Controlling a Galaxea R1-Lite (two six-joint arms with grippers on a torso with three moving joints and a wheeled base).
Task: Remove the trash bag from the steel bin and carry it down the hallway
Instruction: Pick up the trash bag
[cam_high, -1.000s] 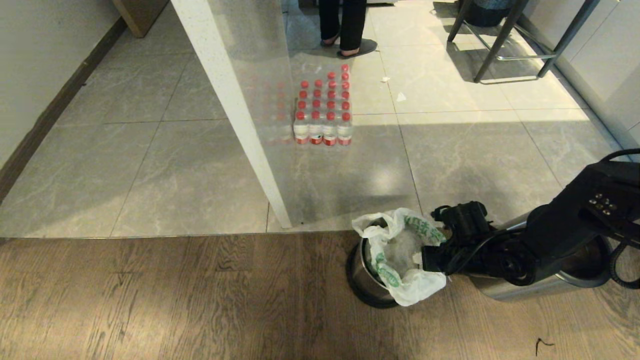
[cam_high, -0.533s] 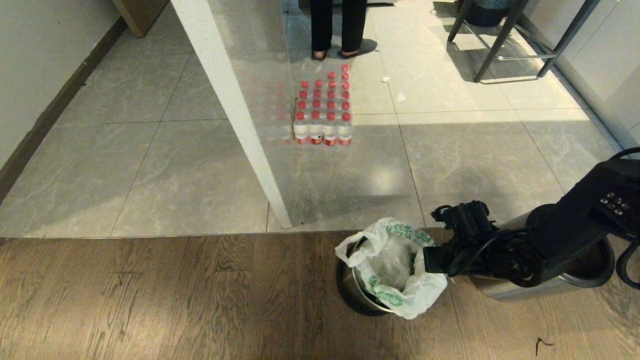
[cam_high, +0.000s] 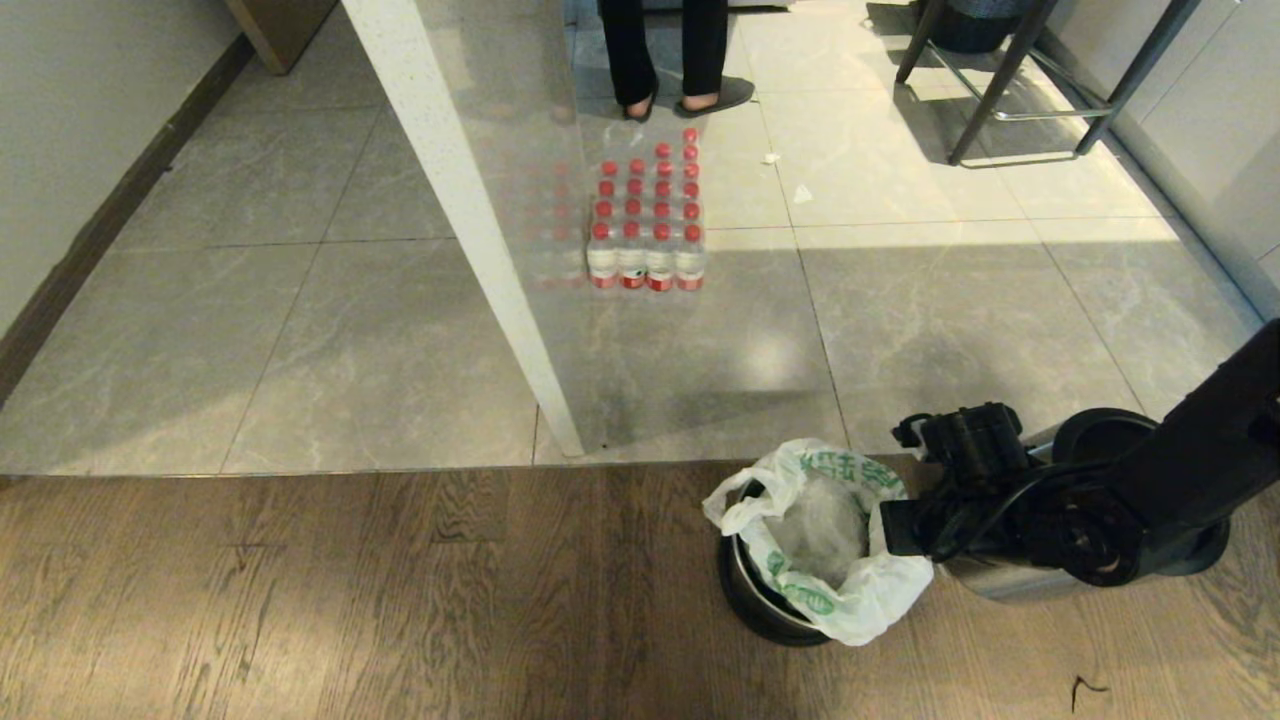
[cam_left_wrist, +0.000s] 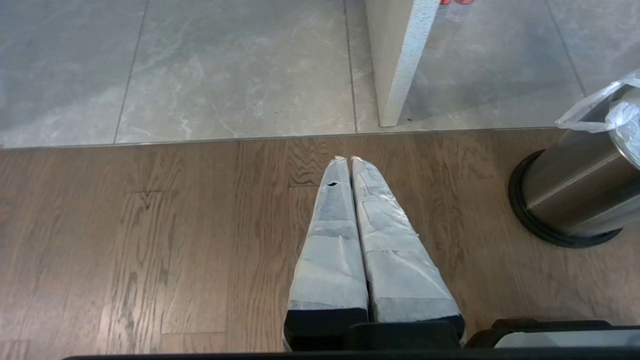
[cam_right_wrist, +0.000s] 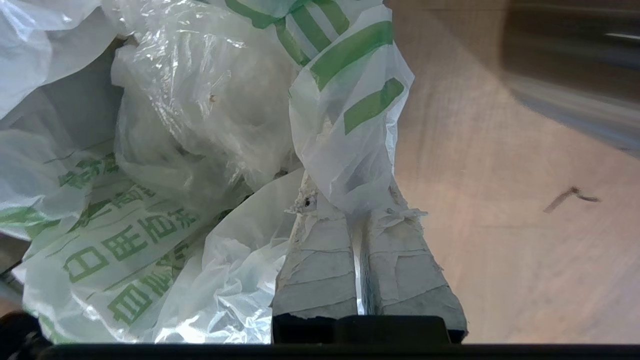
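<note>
The bin (cam_high: 745, 590) stands on the wood floor (cam_high: 350, 600), just short of the seam where the grey tiles (cam_high: 300, 330) begin, and it's upright, its mouth facing straight up. The bag (cam_high: 830, 545) sits in that mouth, open side upward, its white-and-green edges folded out over the rim all around, with one loop handle flopping off on the side away from the arm. Crumpled clear plastic (cam_high: 820, 520) fills the middle of it. The right pincer (cam_right_wrist: 356, 212) reaches down from the bin's right, and the bag lies straight ahead of its tips; the right wrist view shows the two taped fingers (cam_right_wrist: 315, 265) pressed together with a green-striped fold of the bag caught between them, so it's clamped on the bag's near edge. The rest of the bag spreads out ahead and to one side of those fingers, print facing up. A second, larger steel container (cam_high: 1010, 578) sits just behind the arm on the right. The left pincer (cam_left_wrist: 348, 161) hangs over bare wood well to the bin's left, its taped fingers closed flat against each other and holding nothing. Up on the tiles, a pack of red-capped bottles (cam_high: 645, 215) stands beside a white post (cam_high: 470, 220), a person's feet (cam_high: 680, 95) are just beyond it, and a stool's legs (cam_high: 1010, 80) show at the far right.
</note>
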